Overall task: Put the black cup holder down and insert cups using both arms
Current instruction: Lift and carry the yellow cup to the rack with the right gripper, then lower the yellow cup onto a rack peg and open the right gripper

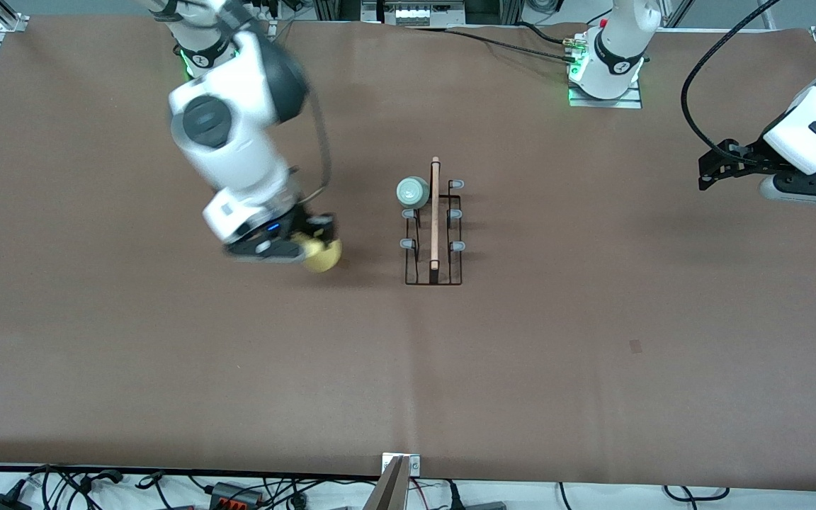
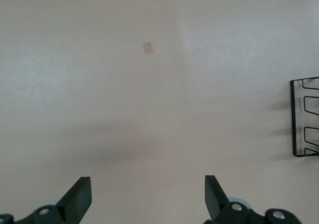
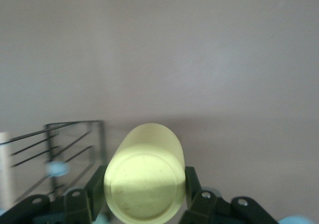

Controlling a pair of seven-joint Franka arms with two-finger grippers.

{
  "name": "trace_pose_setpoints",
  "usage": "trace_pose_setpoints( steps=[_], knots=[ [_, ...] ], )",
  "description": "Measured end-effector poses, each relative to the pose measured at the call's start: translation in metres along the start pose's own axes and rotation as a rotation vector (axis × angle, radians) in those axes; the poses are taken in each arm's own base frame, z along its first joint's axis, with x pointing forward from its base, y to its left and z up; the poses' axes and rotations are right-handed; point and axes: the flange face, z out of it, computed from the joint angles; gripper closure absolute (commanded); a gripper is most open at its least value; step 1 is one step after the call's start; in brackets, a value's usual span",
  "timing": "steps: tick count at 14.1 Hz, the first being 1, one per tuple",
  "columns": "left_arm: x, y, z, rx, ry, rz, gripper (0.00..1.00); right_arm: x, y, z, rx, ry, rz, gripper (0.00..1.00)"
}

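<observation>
Now the right claw (image 3: 144, 194) pinches the small yellow plastic cup (image 1: 323, 256) by its sides, up over the brown table (image 1: 592, 354), toward the right arm's end from the thin black wire cup holder (image 1: 434, 234). The cup looks light, smooth and easy to squash. A pale grey-green cup (image 1: 413, 191) sits on a peg. The left claw (image 2: 148, 196) waits, spread wide.
</observation>
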Motion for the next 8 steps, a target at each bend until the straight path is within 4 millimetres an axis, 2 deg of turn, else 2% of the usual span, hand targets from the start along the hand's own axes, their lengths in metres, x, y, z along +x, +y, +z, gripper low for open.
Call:
trace_pose_setpoints(
  steps=[2,4,6,8],
  knots=[
    [0.0,0.0,0.0,0.0,0.0,0.0,0.0,-0.028,-0.045,0.0,0.029,0.003,0.052,0.86],
    [0.0,0.0,0.0,0.0,0.0,0.0,0.0,-0.038,-0.077,0.003,0.056,0.001,0.073,0.86],
    [0.0,0.0,0.0,0.0,0.0,0.0,0.0,-0.045,-0.094,0.019,0.069,-0.006,0.064,0.86],
    [0.0,0.0,0.0,0.0,0.0,0.0,0.0,-0.05,-0.102,0.038,0.063,-0.005,0.045,0.85]
  ],
)
